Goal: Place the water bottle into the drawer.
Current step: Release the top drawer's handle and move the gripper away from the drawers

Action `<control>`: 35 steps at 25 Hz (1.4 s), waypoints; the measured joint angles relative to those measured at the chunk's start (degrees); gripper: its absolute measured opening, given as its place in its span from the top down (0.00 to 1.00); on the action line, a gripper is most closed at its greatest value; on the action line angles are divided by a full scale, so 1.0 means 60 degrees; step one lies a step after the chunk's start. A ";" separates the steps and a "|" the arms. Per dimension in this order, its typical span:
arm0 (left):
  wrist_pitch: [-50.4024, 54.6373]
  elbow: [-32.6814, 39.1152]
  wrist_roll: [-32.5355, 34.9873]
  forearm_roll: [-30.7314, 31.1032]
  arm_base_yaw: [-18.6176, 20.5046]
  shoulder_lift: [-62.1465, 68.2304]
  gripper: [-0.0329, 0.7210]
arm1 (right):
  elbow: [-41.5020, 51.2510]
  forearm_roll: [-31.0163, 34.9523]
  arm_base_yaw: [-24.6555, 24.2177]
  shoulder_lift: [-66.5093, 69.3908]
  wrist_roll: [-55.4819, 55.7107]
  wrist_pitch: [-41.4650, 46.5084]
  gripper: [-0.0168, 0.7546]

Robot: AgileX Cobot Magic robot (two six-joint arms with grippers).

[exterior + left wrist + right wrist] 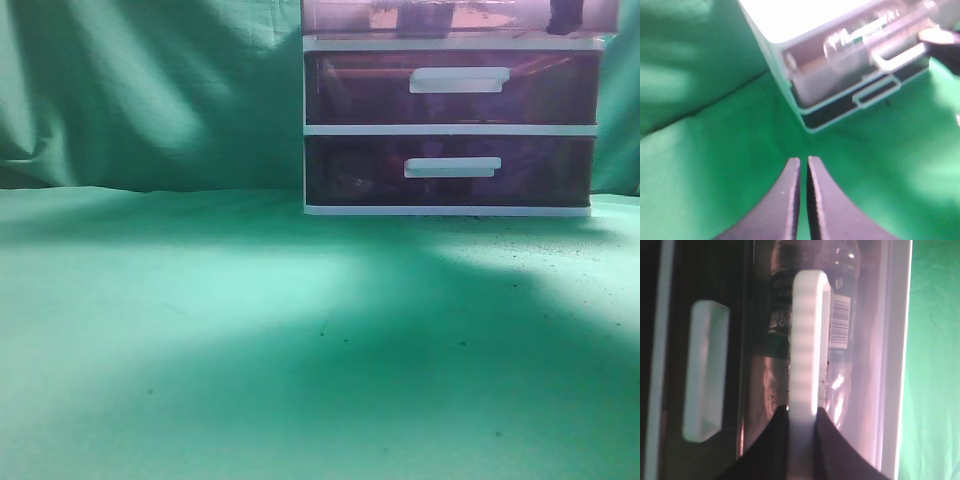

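The drawer (340, 18), the uppermost one of the white-framed unit, stands pulled partly out at the top edge of the exterior view. The water bottle (845, 315) lies inside it, seen through the translucent front, with a dark label and a barcode; it also shows in the left wrist view (860, 35). My right gripper (802, 412) is shut on the drawer's white bar handle (807, 330); it shows as a dark shape in the exterior view (565, 15). My left gripper (803, 160) is shut and empty, held above the green cloth in front of the unit's left corner.
Two like drawers, the middle (350, 90) and the lowest (350, 170), are closed below. The unit stands at the back right on a green cloth (250, 330), with a green curtain (150, 90) behind.
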 joint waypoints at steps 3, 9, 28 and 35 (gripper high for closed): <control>-0.0442 0.1728 0.0016 0.0000 0.0000 -0.0911 0.96 | -0.0635 0.0014 -0.0083 0.0491 -0.0022 0.0021 0.85; -0.2057 0.5636 -0.0288 -0.0244 0.0000 -0.2780 0.96 | -0.1242 -0.0002 -0.0193 0.0910 -0.0037 0.0139 0.85; -0.3207 0.7732 -0.0820 -0.0469 0.0000 -0.4238 0.96 | -0.1486 0.0187 -0.0073 0.1133 0.2083 -0.0022 0.85; -0.3220 0.7728 -0.0820 -0.0436 0.0000 -0.4238 0.96 | -0.1542 0.0382 0.0101 0.1133 0.2270 0.0177 0.79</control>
